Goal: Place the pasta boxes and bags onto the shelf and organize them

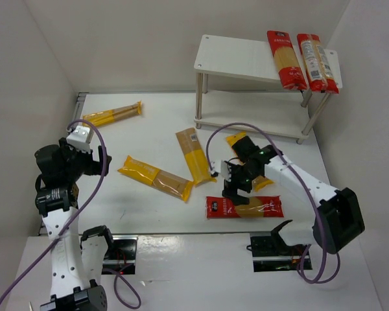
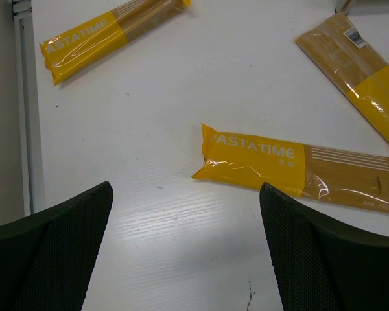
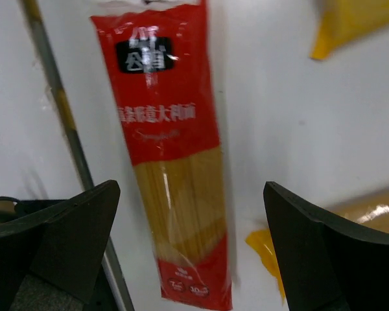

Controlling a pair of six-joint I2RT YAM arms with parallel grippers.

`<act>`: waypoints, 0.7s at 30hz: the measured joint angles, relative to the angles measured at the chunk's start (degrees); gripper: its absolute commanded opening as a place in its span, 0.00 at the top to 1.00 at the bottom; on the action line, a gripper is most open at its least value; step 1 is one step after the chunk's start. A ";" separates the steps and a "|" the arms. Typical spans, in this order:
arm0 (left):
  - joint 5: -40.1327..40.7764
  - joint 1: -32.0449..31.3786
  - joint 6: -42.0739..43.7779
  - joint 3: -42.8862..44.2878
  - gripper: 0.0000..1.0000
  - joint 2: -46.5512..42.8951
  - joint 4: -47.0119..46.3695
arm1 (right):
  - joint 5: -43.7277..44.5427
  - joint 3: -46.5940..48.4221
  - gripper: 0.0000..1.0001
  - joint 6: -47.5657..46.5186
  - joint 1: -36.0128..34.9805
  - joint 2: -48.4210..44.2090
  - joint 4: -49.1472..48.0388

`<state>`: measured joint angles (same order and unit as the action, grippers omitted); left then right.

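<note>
A red spaghetti pack (image 1: 244,207) lies flat near the table's front edge. My right gripper (image 1: 236,184) hovers open just above it, and in the right wrist view the pack (image 3: 172,162) lies lengthwise between the spread fingers of the gripper (image 3: 191,194), not touching them. Two red packs (image 1: 286,59) (image 1: 318,63) lie side by side on the right end of the white shelf's top board (image 1: 236,55). My left gripper (image 1: 94,162) is open and empty above bare table, to the left of a yellow pack (image 1: 155,178). The left wrist view shows that pack (image 2: 298,170) just beyond the gripper (image 2: 186,207).
Other yellow packs lie on the table: one at the far left (image 1: 112,115), one in the middle (image 1: 193,154), and one partly under my right arm (image 1: 236,139). The shelf's lower board (image 1: 259,126) holds nothing. White walls close in on both sides.
</note>
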<state>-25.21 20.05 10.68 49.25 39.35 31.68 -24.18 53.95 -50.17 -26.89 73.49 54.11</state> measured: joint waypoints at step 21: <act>2.05 0.02 1.38 -1.18 0.01 2.49 -1.27 | 7.58 2.60 0.01 -3.08 -9.57 22.95 1.81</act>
<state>-23.16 20.08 12.05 48.07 41.85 30.41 -16.60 56.55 -53.25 -36.47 96.44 55.92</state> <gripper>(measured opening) 0.992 0.998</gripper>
